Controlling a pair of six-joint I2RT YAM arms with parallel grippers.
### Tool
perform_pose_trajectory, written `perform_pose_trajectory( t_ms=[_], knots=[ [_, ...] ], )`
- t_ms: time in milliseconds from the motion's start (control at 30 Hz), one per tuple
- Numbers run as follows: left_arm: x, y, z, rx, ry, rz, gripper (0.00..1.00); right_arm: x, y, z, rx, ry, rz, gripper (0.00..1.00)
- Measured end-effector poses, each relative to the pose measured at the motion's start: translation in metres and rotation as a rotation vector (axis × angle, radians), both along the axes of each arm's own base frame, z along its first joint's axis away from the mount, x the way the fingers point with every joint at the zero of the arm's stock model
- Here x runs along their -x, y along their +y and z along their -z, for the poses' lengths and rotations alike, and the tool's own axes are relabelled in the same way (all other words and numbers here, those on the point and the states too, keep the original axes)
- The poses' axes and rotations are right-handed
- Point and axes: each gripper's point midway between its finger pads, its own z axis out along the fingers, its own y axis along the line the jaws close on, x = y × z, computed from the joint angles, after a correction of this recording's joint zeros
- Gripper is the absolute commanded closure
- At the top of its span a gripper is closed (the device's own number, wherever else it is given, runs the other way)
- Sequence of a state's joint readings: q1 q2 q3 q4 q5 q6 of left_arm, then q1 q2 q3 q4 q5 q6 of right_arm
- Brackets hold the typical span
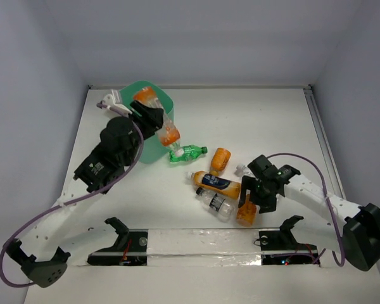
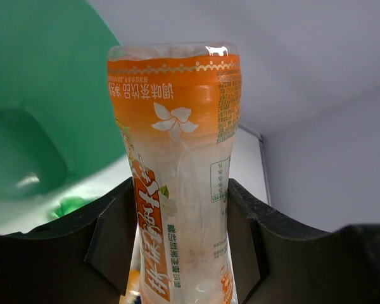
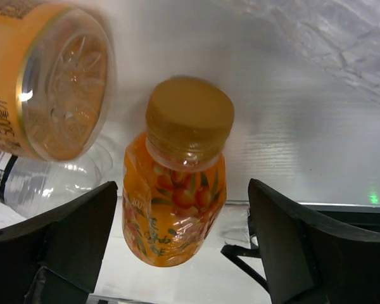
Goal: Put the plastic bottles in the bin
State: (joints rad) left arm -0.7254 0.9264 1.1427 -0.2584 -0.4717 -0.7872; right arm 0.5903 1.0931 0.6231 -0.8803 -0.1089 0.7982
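My left gripper (image 1: 154,120) is shut on an orange-and-clear bottle (image 1: 145,97), held tilted over the near right rim of the mint-green bin (image 1: 128,90). In the left wrist view the bottle (image 2: 177,158) sits between the fingers (image 2: 111,234), with the bin (image 2: 38,114) at left. My right gripper (image 1: 253,202) is open over a small orange bottle (image 1: 245,214), which lies between the open fingers (image 3: 69,234) in the right wrist view (image 3: 176,202). A green bottle (image 1: 189,152), an orange bottle (image 1: 220,159), a blue-labelled orange bottle (image 1: 216,183) and a clear bottle (image 1: 216,204) lie on the table.
The white clip-like object (image 1: 111,100) left of the bin is part of my left arm. Crumpled clear plastic (image 3: 342,38) lies beyond the orange bottle. The blue-labelled bottle's base (image 3: 60,88) is close to the left of my right gripper. The arm mounts (image 1: 202,244) line the near edge.
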Motion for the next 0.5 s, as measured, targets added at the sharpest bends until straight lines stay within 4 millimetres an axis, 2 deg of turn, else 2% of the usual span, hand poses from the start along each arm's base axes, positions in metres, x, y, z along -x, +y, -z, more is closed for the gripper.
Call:
perform_pose_trajectory(
  t_ms=[100,233,267,367,400,500],
  knots=[
    [-0.025,0.025,-0.014,-0.048,-0.033,-0.073,0.56,-0.003,0.001,0.003,0.002,-0.002,0.010,0.21],
    [-0.060,0.052,-0.019,-0.128,-0.031,-0.148,0.57,-0.002,0.002,0.007,0.004,0.000,0.010,0.26],
    [-0.068,0.057,-0.018,-0.146,-0.028,-0.160,0.56,-0.002,0.002,0.008,0.005,0.001,0.008,0.33],
    [-0.087,0.072,-0.008,-0.200,-0.003,-0.193,0.57,-0.003,0.003,0.007,0.000,-0.007,0.007,0.43],
    [-0.093,0.078,-0.003,-0.216,0.008,-0.206,0.56,-0.003,0.004,0.006,-0.004,-0.012,0.007,0.51],
    [-0.104,0.089,0.008,-0.246,0.037,-0.227,0.56,-0.004,0.005,0.002,-0.019,-0.033,0.009,0.55]
  ],
)
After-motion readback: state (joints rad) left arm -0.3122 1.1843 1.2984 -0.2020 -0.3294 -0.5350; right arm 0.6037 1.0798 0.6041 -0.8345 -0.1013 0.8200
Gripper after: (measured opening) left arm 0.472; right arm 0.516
